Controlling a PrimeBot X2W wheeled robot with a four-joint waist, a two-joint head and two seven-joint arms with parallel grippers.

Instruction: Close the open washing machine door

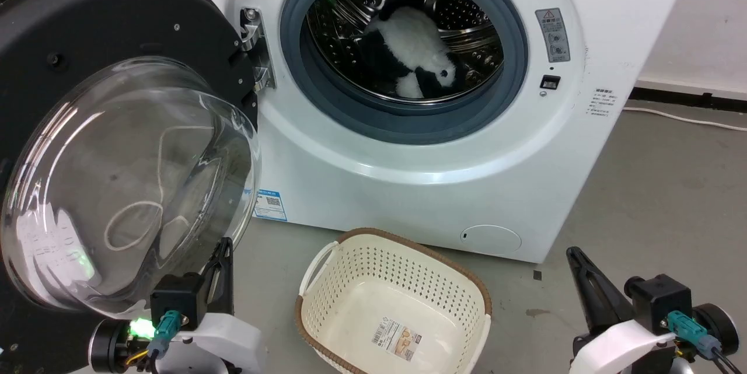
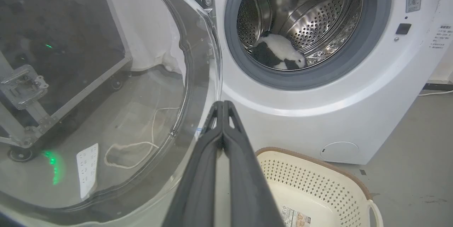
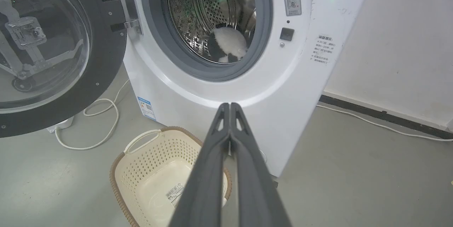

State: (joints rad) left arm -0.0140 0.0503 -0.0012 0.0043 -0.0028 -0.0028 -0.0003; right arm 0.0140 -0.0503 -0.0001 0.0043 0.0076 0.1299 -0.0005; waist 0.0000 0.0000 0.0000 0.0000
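Currently | washing machine door [image 1: 128, 158] | wide open | black frame, bulging clear glass

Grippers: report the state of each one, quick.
Left gripper: closed, fingers pressed together, holding nothing.
Right gripper: closed, fingers pressed together, holding nothing.

warning triangle [image 1: 548, 14] on grey sticker [image 1: 552, 35], other lettering — unreadable
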